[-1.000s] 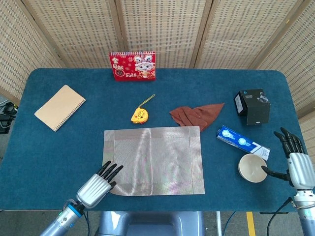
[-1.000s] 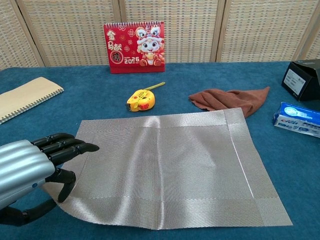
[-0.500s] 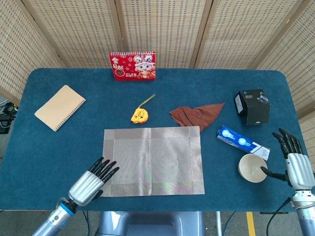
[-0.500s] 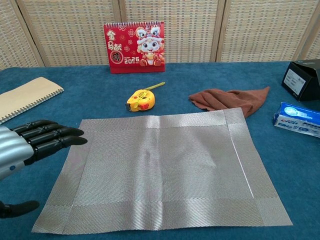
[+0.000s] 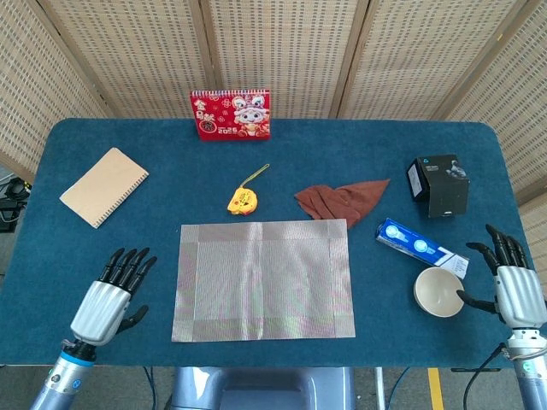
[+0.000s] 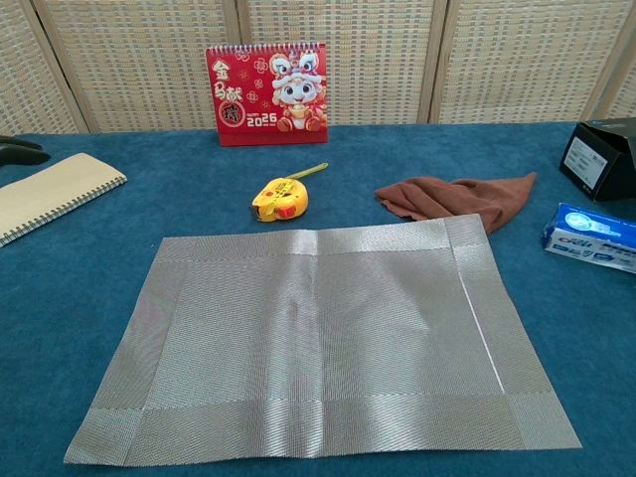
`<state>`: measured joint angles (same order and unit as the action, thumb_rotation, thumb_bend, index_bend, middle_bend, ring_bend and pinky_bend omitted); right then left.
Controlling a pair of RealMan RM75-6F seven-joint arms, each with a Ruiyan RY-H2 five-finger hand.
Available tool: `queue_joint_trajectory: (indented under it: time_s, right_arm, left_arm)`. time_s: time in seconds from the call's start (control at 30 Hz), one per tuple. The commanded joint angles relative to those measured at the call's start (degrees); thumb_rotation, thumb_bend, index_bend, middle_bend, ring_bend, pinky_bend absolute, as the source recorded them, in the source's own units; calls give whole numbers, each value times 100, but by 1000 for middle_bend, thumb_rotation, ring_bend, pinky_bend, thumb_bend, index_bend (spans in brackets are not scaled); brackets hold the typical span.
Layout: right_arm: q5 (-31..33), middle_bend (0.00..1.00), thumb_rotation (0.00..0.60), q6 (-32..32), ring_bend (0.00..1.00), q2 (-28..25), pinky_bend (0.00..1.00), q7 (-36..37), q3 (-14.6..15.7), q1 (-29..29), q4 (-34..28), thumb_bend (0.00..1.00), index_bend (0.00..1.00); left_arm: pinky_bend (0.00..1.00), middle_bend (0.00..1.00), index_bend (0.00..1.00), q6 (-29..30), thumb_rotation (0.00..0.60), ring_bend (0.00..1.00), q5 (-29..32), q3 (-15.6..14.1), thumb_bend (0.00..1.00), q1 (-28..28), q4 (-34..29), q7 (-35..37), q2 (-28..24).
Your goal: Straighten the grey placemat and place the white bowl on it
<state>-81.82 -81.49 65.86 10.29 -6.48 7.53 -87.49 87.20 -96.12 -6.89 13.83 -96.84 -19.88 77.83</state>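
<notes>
The grey placemat (image 5: pixel 264 278) lies flat and square on the blue table (image 5: pixel 171 179), near the front edge; the chest view shows the placemat (image 6: pixel 318 343) unfolded with all corners down. The white bowl (image 5: pixel 438 292) stands upright on the table to the right of the mat. My right hand (image 5: pixel 514 290) is just right of the bowl, fingers spread, thumb reaching toward the rim; whether they touch is unclear. My left hand (image 5: pixel 109 296) hovers left of the mat, fingers apart, holding nothing. In the chest view only a dark fingertip (image 6: pixel 22 151) shows at the left edge.
A blue-white box (image 5: pixel 421 247) lies just behind the bowl, a black box (image 5: pixel 439 184) further back. A brown cloth (image 5: pixel 339 199) and yellow tape measure (image 5: pixel 243 200) sit behind the mat. A notebook (image 5: pixel 103 185) lies at left, a red calendar (image 5: pixel 230 114) at the back.
My left hand let go of the mat's front-left corner and pulled away to the left; that corner now lies flat. The right hand barely shifted beside the bowl.
</notes>
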Motion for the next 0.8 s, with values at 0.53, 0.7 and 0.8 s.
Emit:
queue_joint_trajectory:
  time_s: [0.53, 0.7, 0.8]
  right_arm:
    - [977, 0, 600, 516, 0, 226, 0, -2097, 348, -155, -642, 152, 274]
    - [808, 0, 600, 611, 0, 420, 0, -2333, 540, -147, -589, 152, 234]
    - [664, 0, 600, 630, 0, 551, 0, -2360, 626, -147, -482, 152, 230]
  left_arm:
    - [0, 0, 51, 93, 600, 0, 148, 307, 247, -170, 34, 692, -413]
    - [0, 0, 51, 66, 600, 0, 97, 325, 247, -204, 4, 735, -461]
    - [0, 0, 53, 55, 600, 0, 89, 348, 247, -219, -14, 756, -475]
